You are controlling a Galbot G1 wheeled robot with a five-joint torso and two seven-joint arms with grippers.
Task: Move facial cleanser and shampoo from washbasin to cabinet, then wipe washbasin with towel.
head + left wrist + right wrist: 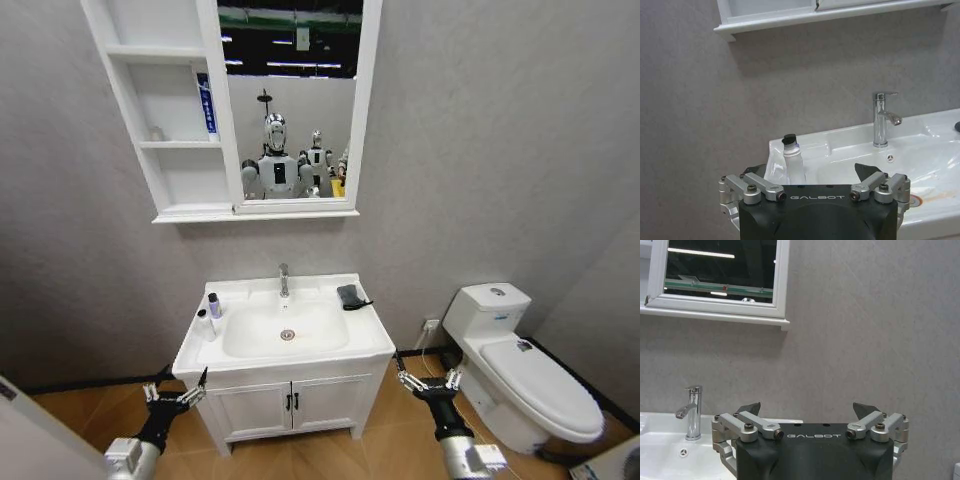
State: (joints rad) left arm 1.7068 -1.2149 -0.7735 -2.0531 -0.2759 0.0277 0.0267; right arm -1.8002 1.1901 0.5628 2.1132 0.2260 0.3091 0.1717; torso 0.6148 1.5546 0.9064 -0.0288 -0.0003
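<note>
Down low, both grippers are held spread wide: the left gripper at seven o'clock of the washbasin, the right gripper at four o'clock.

washbasin: white rectangular ceramic top on a floor cupboard, rounded bowl, round metal drain in the middle, chrome tap upright at the back edge.
bottles: two stand upright close together on the washbasin's left rim; a slim one with a dark cap behind, a clear one with a black cap in front.
towel: dark grey folded cloth, lying flat on the back right rim, one loose corner sticking out toward the right.
cabinet: white, wall-mounted above the washbasin, three open shelves on the left, joined to a white-framed mirror.
</note>
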